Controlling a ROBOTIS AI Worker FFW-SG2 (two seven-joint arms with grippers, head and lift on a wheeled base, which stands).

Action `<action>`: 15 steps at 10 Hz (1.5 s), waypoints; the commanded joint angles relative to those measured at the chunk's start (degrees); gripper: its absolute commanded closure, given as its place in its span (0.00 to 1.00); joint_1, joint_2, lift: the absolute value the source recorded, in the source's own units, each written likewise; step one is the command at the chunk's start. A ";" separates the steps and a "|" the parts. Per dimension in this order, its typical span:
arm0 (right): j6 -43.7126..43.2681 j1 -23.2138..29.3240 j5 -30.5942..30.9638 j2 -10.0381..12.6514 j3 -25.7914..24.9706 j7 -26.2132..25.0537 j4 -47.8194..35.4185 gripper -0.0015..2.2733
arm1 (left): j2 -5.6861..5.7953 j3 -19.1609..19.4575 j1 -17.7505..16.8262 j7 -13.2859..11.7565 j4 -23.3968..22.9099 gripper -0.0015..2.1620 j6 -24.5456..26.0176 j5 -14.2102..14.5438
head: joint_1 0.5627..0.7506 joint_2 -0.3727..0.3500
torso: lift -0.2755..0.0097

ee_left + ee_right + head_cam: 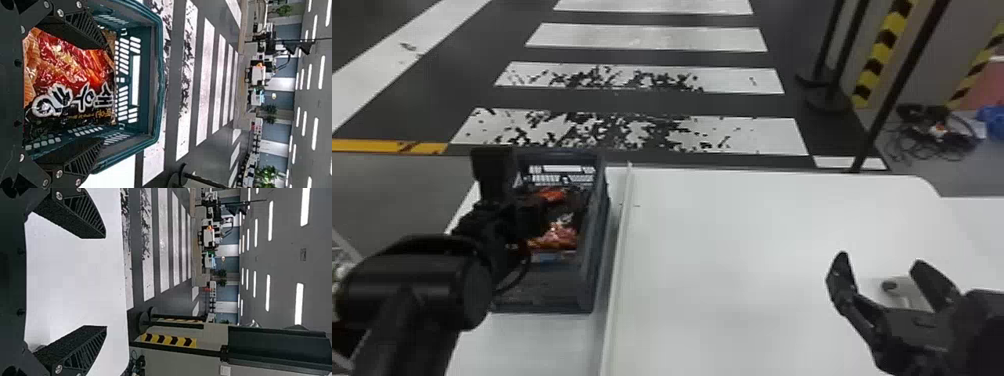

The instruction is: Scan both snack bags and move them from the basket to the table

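The right gripper (881, 262) stood wide above the white table (732, 225). At the basket (598, 250), the left gripper (519, 212) had its fingers wide apart, one on each side of a red-and-black snack bag (70, 78) inside (whether a second lay there, I couldn't tell). One raised strip (623, 240) stood in the way, between basket and right-hand tabletop. Beyond were three black poles (882, 107) and one cable tangle (927, 135).

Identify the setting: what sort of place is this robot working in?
Indoors, likely a robotics lab or demo hall, though I can't say which. Crosswalk-like white stripes cross the dark floor, yellow-and-black hazard striping stands beyond the table, and strip lights line the ceiling.
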 commanded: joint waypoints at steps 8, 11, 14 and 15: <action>-0.15 1.34 2.89 0.00 2.55 -0.54 -0.43 0.05 | -0.50 0.34 -4.10 1.42 5.57 0.08 8.71 0.36 | 0.70 0.55 | 0.62; -0.33 1.78 2.98 -0.27 2.72 -0.63 -0.61 0.05 | -0.41 1.58 -4.19 0.45 6.28 0.09 10.65 0.80 | 0.70 0.56 | 0.62; -0.33 2.57 2.98 -0.27 2.72 -0.71 -1.13 0.05 | -0.77 2.37 -3.22 0.01 7.59 0.57 8.89 0.54 | 0.70 0.56 | 0.62; -0.50 2.83 2.98 -0.35 2.72 -0.71 -1.40 0.05 | -0.85 2.28 -2.96 0.98 7.07 0.77 9.06 0.45 | 0.70 0.57 | 0.62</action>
